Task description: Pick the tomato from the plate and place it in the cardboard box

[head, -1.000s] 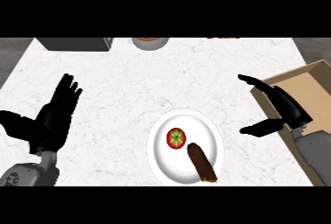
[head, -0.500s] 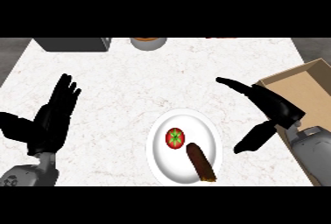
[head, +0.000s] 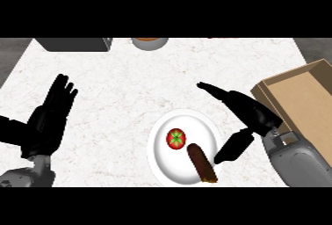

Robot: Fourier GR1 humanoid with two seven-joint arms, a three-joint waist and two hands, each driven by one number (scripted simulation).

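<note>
Tomato (head: pixel 175 137) sits on the white plate (head: pixel 162 169), toward its upper half, red with a green stem patch facing up. Just below and right of it lies a brown sausage-like piece (head: pixel 201 163), near the tomato but seemingly not touching. The right hand (head: pixel 250 112) hovers at the plate's right rim, fingers straight and spread, thumb hanging down toward the plate, holding nothing. The left hand (head: pixel 48 116) rests open at the left of the counter (head: pixel 123 79), fingers up. The box (head: pixel 295 96) stands open at the right edge, behind the right hand.

The tomato looks small, round and smooth, so probably light but apt to roll or slip out of a pinch, and soft enough to bruise. A grasp across its widest part, fingers on the far side and thumb on the near side, seems best, coming from above to stay clear of the brown piece. The carry to the box should be short.
</note>
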